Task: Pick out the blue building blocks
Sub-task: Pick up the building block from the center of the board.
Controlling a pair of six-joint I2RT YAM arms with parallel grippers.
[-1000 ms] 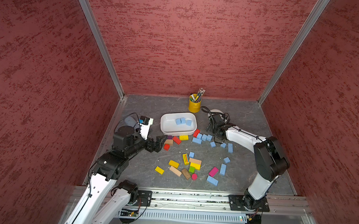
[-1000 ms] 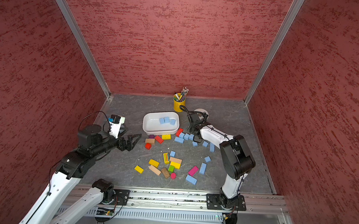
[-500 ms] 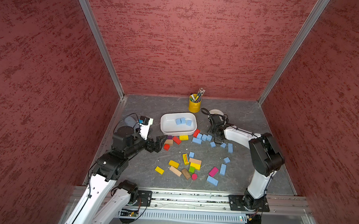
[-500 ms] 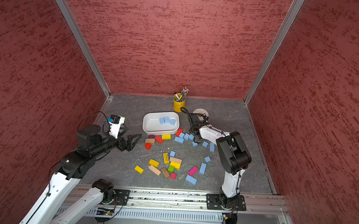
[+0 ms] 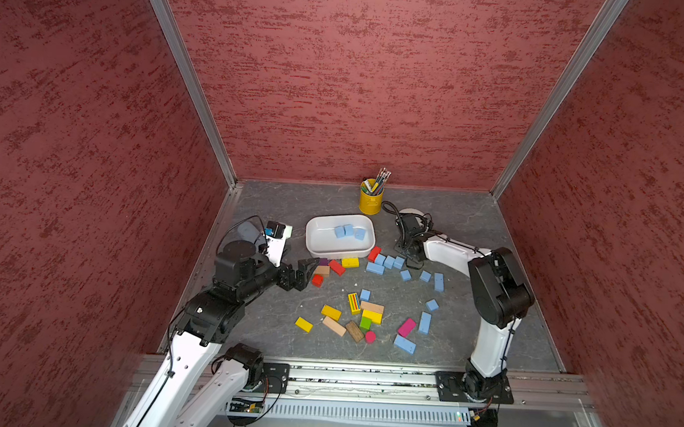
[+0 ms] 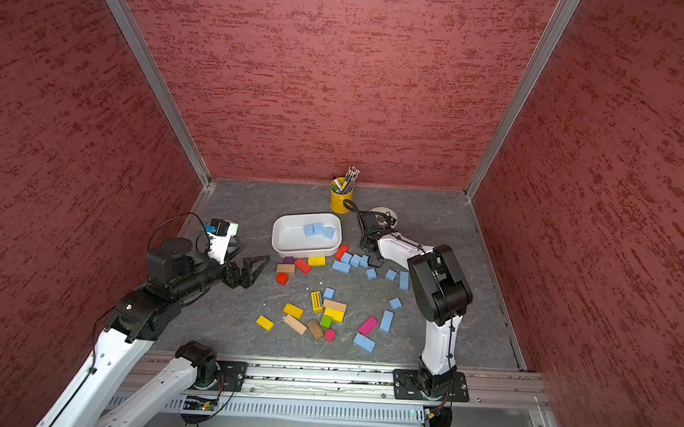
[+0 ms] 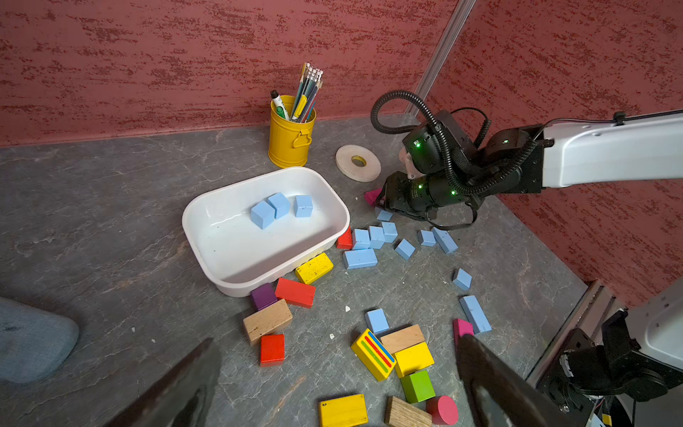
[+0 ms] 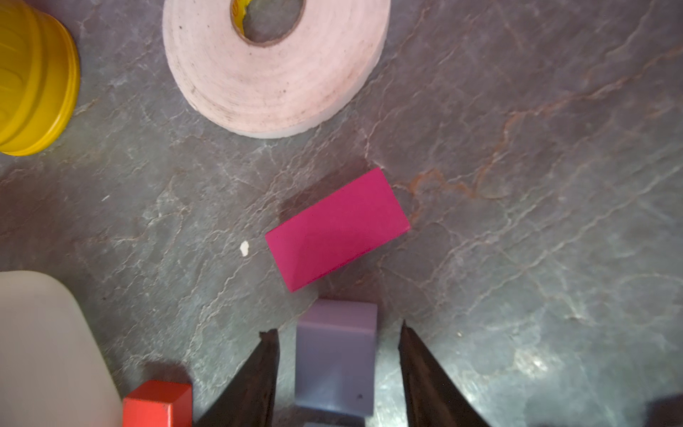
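Three blue blocks (image 5: pixel 347 231) lie in the white tray (image 5: pixel 311 241). Several more blue building blocks lie loose on the grey floor, in a cluster (image 5: pixel 386 262) by the tray and further right (image 5: pixel 438 282). My right gripper (image 8: pixel 337 329) is down at the cluster's far end, its jaws straddling one blue block (image 8: pixel 334 355) with a narrow gap on each side; in both top views it (image 6: pixel 370 259) hides that block. My left gripper (image 7: pixel 336 342) hangs open and empty left of the tray, near a red block (image 5: pixel 317 280).
A yellow pencil cup (image 5: pixel 370 200) and a tape roll (image 7: pixel 357 162) stand behind the tray. A pink block (image 8: pixel 336 229) lies just beyond the right jaws. Mixed coloured blocks (image 5: pixel 371 315) are scattered toward the front. A grey-blue pad (image 7: pixel 33 340) lies at the left.
The right gripper has shifted slightly left onto the blue cluster and its jaws have narrowed around one block. The left arm has not moved.
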